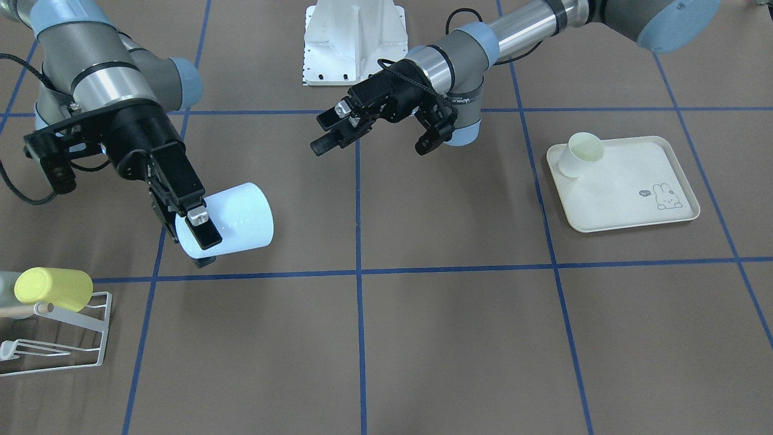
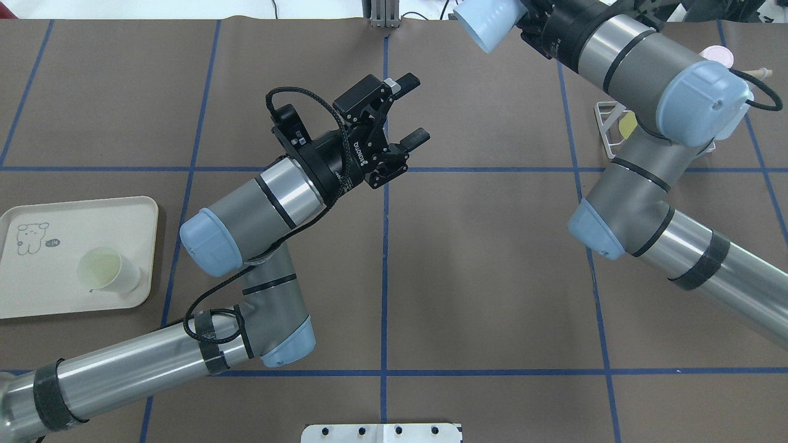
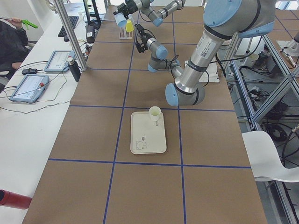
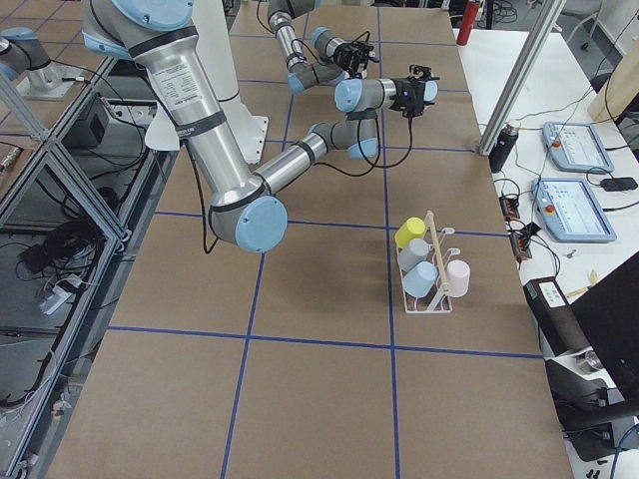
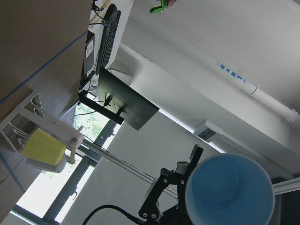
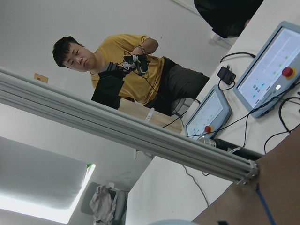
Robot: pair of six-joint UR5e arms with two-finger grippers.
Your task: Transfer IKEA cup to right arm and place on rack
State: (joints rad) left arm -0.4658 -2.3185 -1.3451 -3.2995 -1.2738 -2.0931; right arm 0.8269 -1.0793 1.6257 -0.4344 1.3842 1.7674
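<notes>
My left tool (image 1: 368,148) hangs spread and empty, my right tool (image 1: 208,252) pinches the pale-blue plastic cup (image 1: 241,217) above the bench, so next I should carry it to the small white wire rack (image 1: 104,338) by the bench's far right edge and find a free prong.

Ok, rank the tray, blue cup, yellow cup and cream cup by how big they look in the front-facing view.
1. tray
2. blue cup, though it is raised nearer the camera, so it may look oversized
3. yellow cup
4. cream cup
</notes>
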